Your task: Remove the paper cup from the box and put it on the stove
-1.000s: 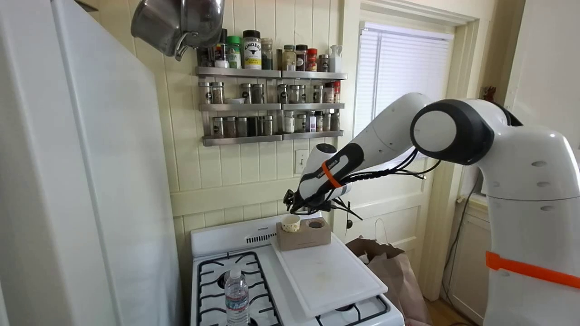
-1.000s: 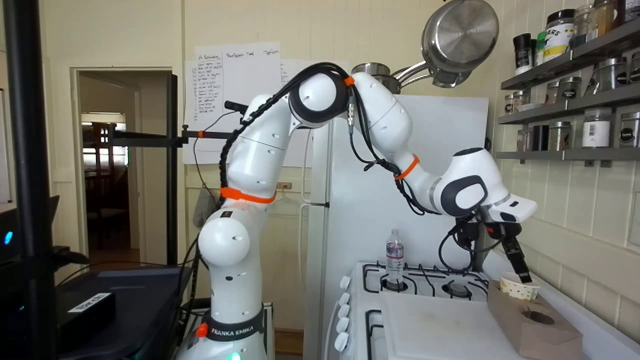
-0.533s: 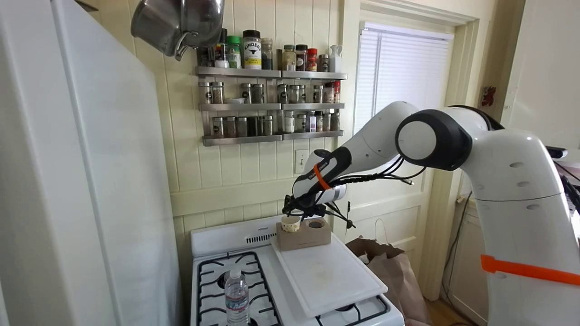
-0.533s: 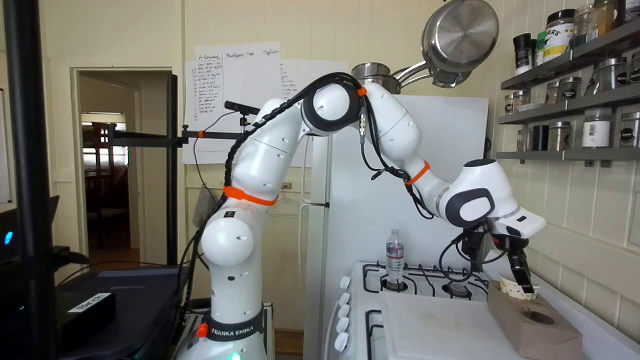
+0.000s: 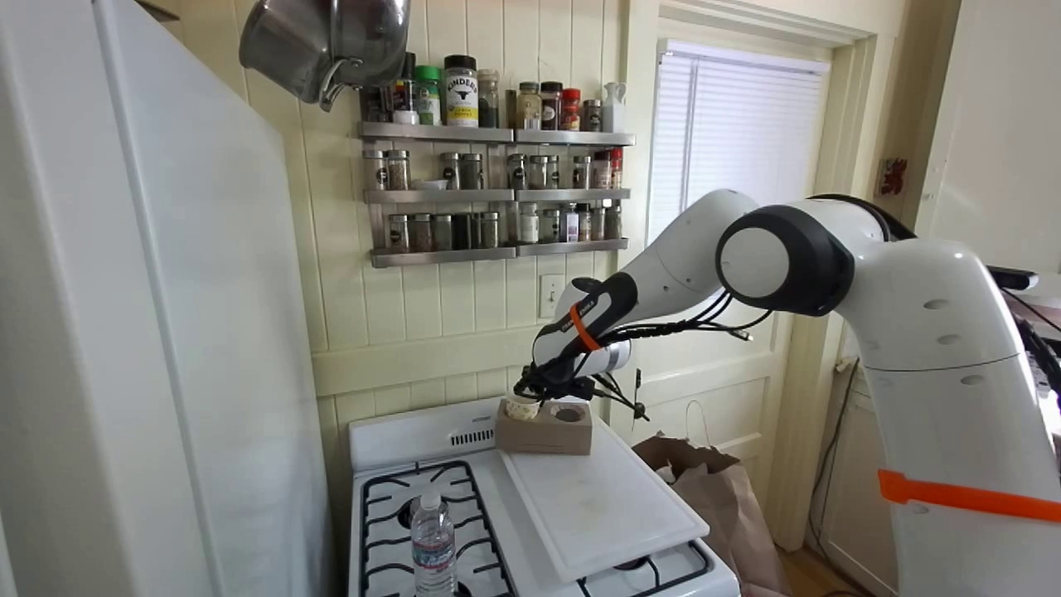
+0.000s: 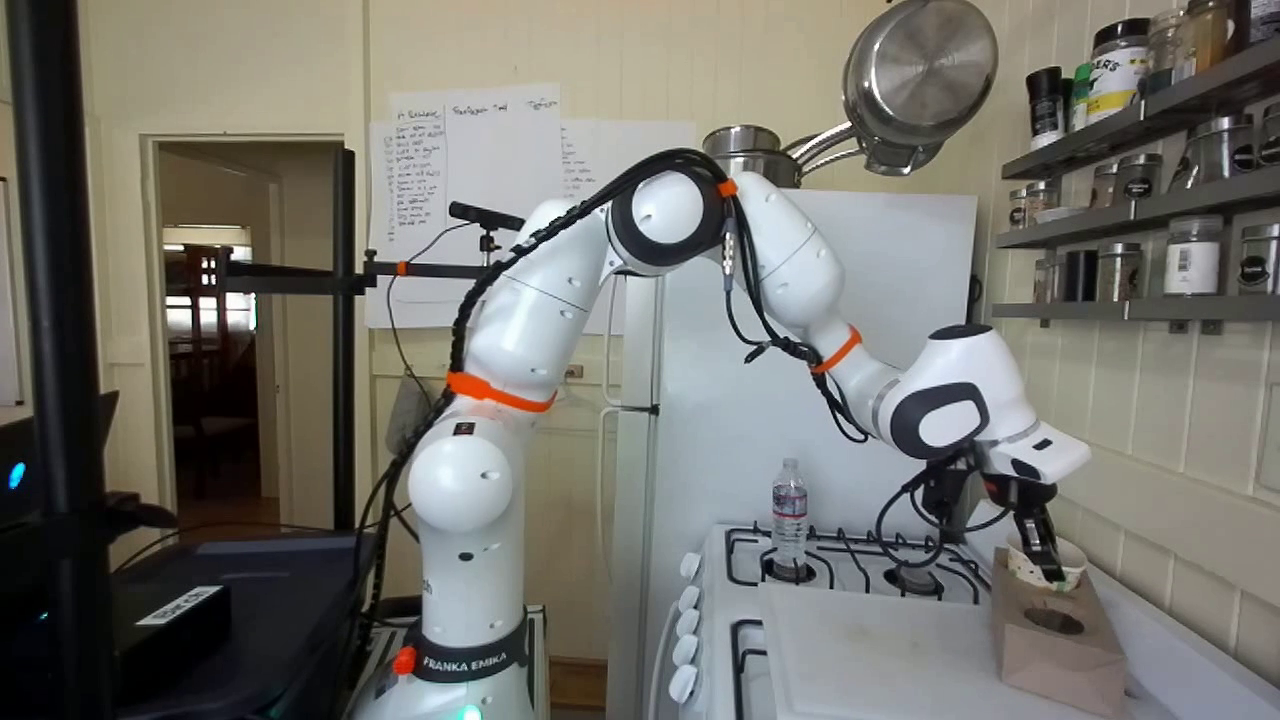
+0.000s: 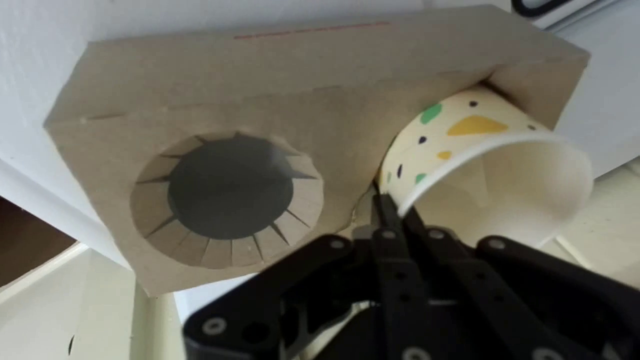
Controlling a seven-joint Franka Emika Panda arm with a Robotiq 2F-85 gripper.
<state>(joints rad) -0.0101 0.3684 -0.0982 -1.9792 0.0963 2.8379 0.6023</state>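
The paper cup, cream with yellow, green and dark spots, sits in one round opening of the tan cardboard box. Its rim stands above the box top; its lower part is hidden inside. My gripper is shut on the near wall of the cup, one finger outside the rim and one inside. In the exterior views the box rests at the rear of the stove, by the back panel, with the gripper reaching down to the cup.
A flat white board covers the side of the stove in front of the box. A water bottle stands on the black burner grates. Spice shelves run along the wall beside the arm. A second opening in the box holds no cup.
My gripper has come down to the cup and its fingers have shut on the wall. The box, with the cup in it, has shifted and turned slightly.
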